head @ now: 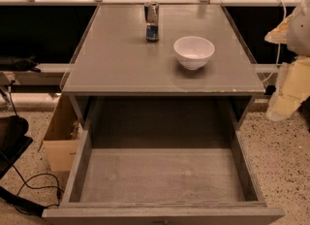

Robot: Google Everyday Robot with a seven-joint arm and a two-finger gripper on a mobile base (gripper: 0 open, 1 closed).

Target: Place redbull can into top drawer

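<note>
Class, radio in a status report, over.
Gripper in frame; arm at right edge. Redbull can upright on tabletop. Top drawer open. White bowl beside can, apart.

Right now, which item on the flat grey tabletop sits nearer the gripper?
The round white bowl: it sits right of the slim silver-and-blue redbull can, toward the gripper at the picture's right edge.

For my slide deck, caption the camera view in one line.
Upright can at the back of the table, white bowl nearer, drawer pulled open below, gripper in view.
</note>
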